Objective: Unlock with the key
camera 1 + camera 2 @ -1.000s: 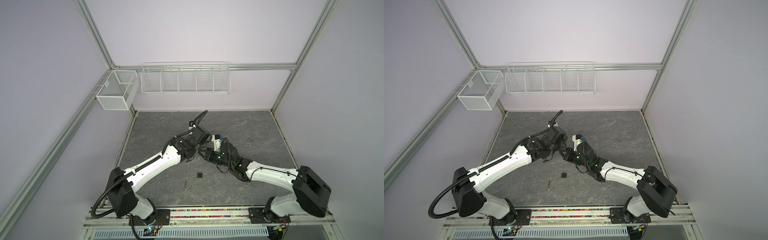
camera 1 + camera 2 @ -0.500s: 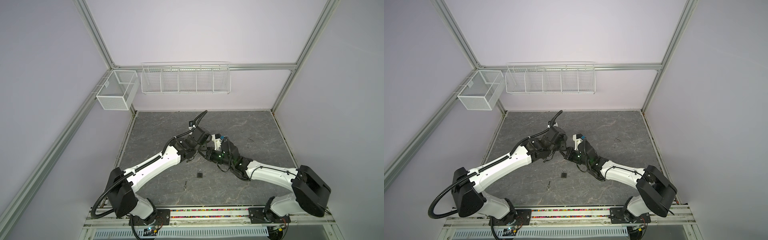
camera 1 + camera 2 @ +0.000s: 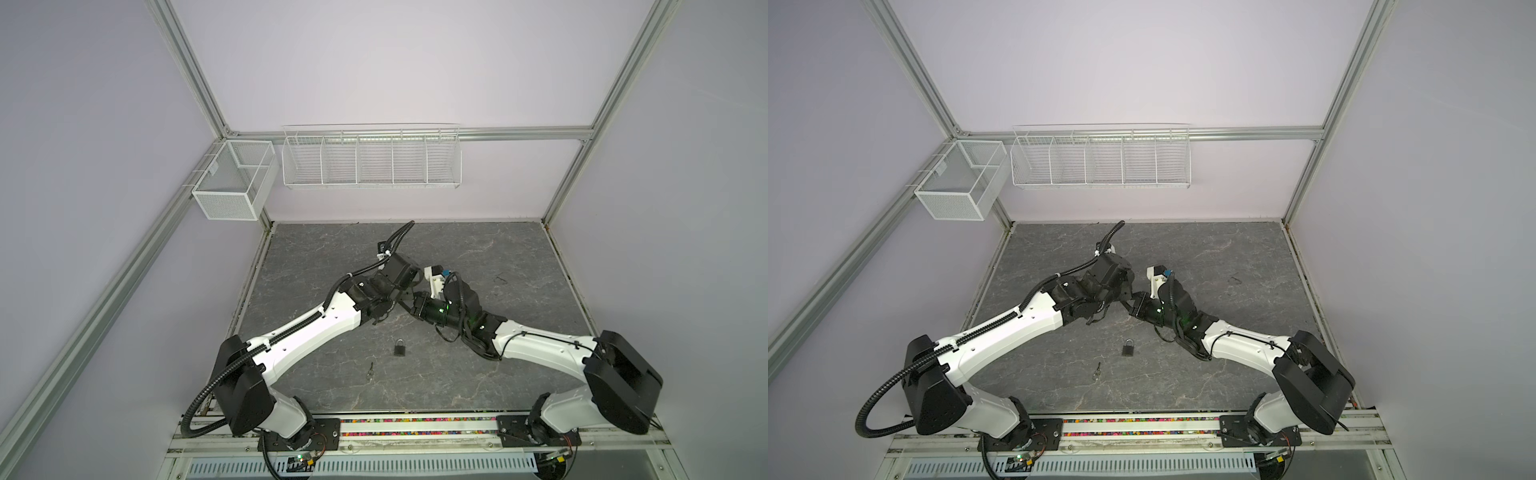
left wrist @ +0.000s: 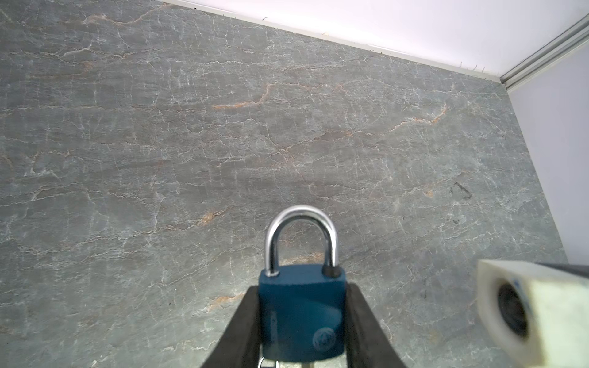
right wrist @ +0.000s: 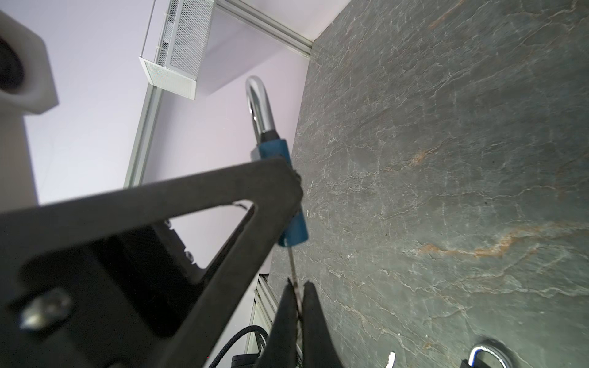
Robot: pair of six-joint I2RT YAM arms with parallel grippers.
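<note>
Left gripper clamped on the blue padlock body, shackle pointing away, clear of the table. Right gripper clenched on the key, blade entering the padlock's underside. A black padlock and a second key lie on the table near the arm bases.

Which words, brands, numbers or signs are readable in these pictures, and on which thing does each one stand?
Nothing reads clearly.
On the blue padlock: a raised word and a round emblem, both too blurred to read.
On the dark padlock: too small to tell.
</note>
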